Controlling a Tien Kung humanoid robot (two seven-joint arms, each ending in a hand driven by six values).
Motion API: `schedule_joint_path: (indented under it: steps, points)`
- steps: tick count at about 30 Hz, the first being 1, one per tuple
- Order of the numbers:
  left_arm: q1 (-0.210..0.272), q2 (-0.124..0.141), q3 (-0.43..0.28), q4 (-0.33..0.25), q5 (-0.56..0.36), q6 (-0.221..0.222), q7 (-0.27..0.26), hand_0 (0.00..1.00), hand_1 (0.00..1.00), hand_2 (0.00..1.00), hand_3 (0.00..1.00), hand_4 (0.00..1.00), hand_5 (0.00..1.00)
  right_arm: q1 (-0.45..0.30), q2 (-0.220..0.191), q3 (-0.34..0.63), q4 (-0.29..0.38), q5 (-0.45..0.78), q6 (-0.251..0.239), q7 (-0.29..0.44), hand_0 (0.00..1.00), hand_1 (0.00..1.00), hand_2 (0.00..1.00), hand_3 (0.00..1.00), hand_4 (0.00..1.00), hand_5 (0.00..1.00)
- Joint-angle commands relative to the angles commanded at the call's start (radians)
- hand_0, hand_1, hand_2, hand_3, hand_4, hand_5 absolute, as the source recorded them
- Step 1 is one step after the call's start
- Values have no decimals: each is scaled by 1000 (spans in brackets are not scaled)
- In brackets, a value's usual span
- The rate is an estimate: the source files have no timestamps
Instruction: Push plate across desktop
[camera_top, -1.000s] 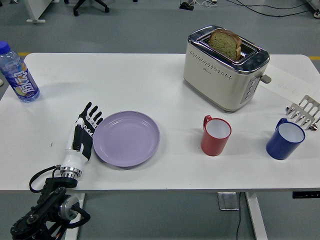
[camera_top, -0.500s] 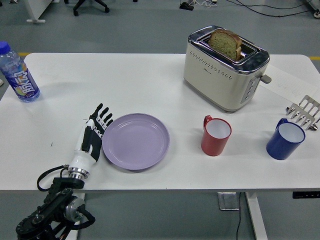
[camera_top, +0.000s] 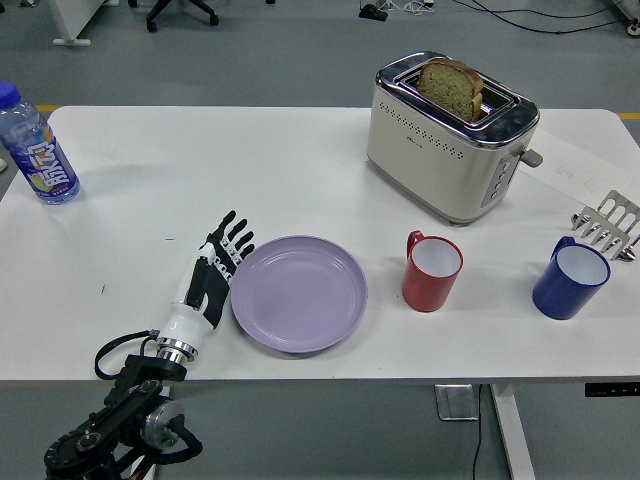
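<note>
1. Left hand (camera_top: 213, 277) stands on its edge on the worktop (camera_top: 300, 170), fingers extended and close together, holding nothing. It sits against the left rim of the purple plate (camera_top: 298, 293); contact looks real but I cannot confirm it along the full length.
2. Plate sits toward the near edge of the worktop, a little left of centre. A red mug (camera_top: 431, 270) stands just to its right, with a narrow gap between plate rim and mug.
3. Right hand not in view.
4. Step in hand, as I judge it: a sideways push, hand as a blade, plate sliding rightward.
5. To do it well: keep the hand low and on edge so the rim cannot ride up over the fingers; press through the plate's centre line, or it will spin off the palm.
6. Watch the mug. A straight push to the right meets it soon. Angle slightly away from it or stop short.
7. The toaster (camera_top: 450, 135) with bread, the blue mug (camera_top: 570, 279) and the bottle (camera_top: 36, 148) stand well apart from the path.
</note>
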Motion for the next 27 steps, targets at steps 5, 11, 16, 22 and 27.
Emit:
schedule_joint_path:
  steps: [5, 11, 16, 22, 27]
  points:
    - [-7, 0, 29, -9, -6, -1, -1, 900, 919, 970, 998, 489, 998, 0, 0, -1, 0, -1, 0, 0, 602, 544, 638, 620, 140, 355]
    - [-15, 0, 52, -18, -11, -3, -2, 899, 918, 969, 998, 489, 998, -1, 0, 0, 0, -1, 0, 0, 601, 544, 638, 620, 140, 354]
    - [-22, 0, 75, -25, -18, -5, -3, 898, 917, 970, 998, 485, 998, -2, 1, 0, 0, -2, 0, -1, 601, 545, 638, 620, 140, 353]
    - [-28, 0, 100, -28, -29, -9, -2, 895, 914, 968, 998, 484, 998, -3, 1, 0, 0, -3, 1, -1, 601, 544, 638, 620, 140, 354]
    - [-30, 0, 115, -40, -32, -9, -4, 894, 913, 967, 998, 483, 998, -3, 2, 0, 0, -3, 1, -1, 601, 544, 638, 620, 141, 354]
